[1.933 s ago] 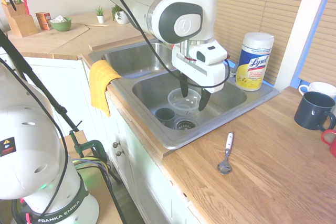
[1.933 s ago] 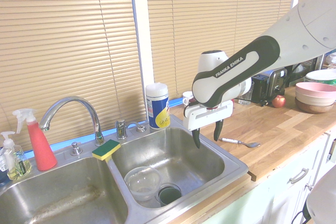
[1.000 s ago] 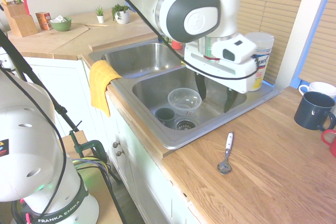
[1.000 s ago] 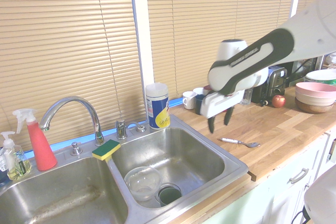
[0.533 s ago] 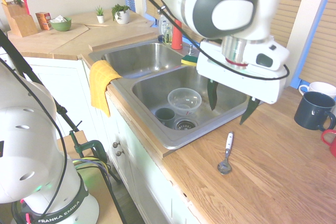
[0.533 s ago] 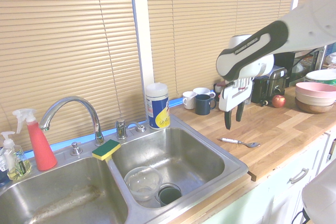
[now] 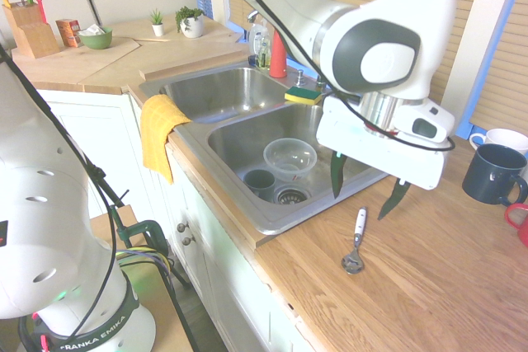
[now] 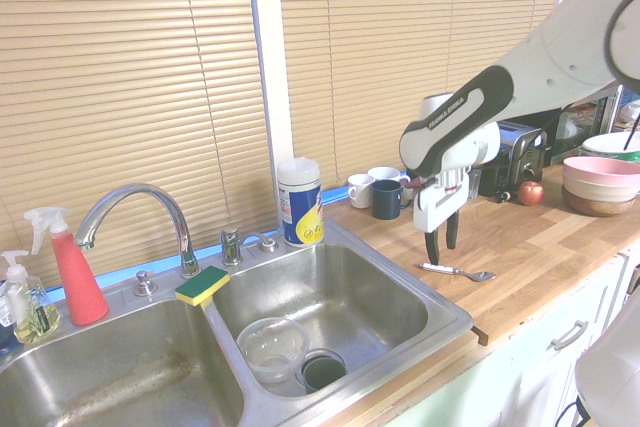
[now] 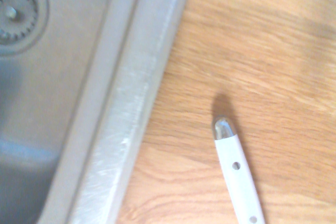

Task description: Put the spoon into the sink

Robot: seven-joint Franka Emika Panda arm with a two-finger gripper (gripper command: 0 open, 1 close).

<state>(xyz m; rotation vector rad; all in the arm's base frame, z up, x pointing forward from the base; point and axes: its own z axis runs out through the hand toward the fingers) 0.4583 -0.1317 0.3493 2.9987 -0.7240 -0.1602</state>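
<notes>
The spoon (image 7: 355, 242) lies flat on the wooden counter just right of the sink (image 7: 247, 204), white handle toward the sink side, shiny bowl toward the counter's front edge. It also shows as the spoon (image 8: 455, 271) in the second exterior view, and the wrist view catches the end of its white handle (image 9: 235, 174) beside the sink rim (image 9: 126, 119). My gripper (image 7: 364, 190) hangs open a little above the handle end, with nothing between its fingers. From the other side the gripper (image 8: 441, 243) hovers over the counter between basin and spoon.
In the near basin sit a clear plastic bowl (image 7: 289, 157), a dark cup (image 7: 259, 180) and the drain strainer (image 7: 289, 195). A yellow cloth (image 7: 158, 125) drapes over the sink's front. Mugs (image 7: 492, 172) stand on the counter at the right. A wipes canister (image 8: 299, 201) stands behind the sink.
The gripper has travelled from over the basin to above the counter at the spoon's handle, and has come lower. It stayed open. The spoon has not moved.
</notes>
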